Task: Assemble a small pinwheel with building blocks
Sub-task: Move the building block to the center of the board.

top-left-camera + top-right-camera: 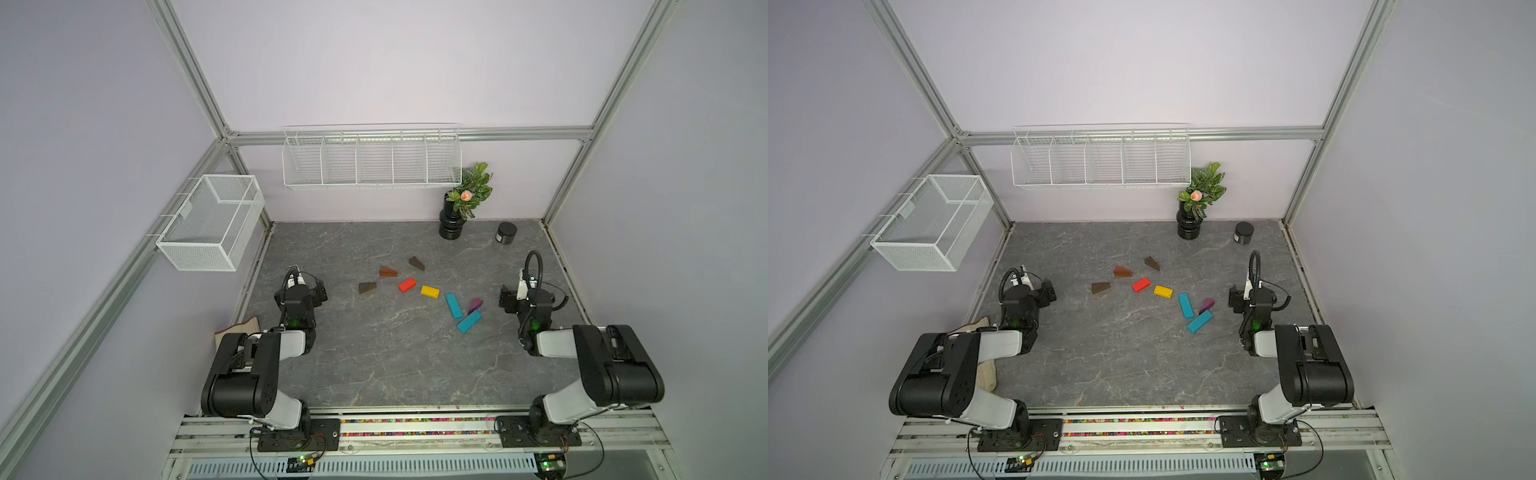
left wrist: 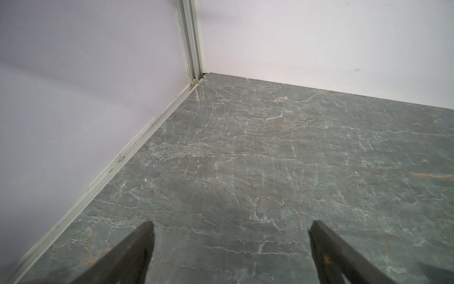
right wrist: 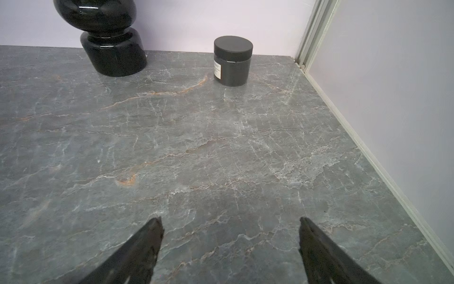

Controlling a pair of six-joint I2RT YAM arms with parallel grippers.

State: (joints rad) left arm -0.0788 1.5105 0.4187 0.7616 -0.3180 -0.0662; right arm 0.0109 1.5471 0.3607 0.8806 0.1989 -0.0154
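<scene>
In a top view the building blocks (image 1: pixel 429 291) lie scattered across the counter (image 1: pixel 374 353), none joined: I'm at the start. Left wrist: left tool (image 2: pixel 232 223) spread, empty. Right wrist: right tool (image 3: pixel 230 218) spread, facing the black jar (image 3: pixel 233 61). Next, I'd judge, fetch the red block (image 1: pixel 407 284).

You had a grey marbled tabletop (image 1: pixel 374 365) in front of you. At its far right stood a glossy black vase (image 1: pixel 450 228) holding a leafy plant (image 1: pixel 476 187) with one peach flower. A black lidded jar (image 1: pixel 506 232) with a pale label stood to the vase's right, apart from it. A white wire rack (image 1: pixel 372 160) with five bins hung on the far wall. A white mesh basket (image 1: pixel 210 224) hung on the left frame, and a beige cloth (image 1: pixel 986 370) lay off the table's left edge.
</scene>
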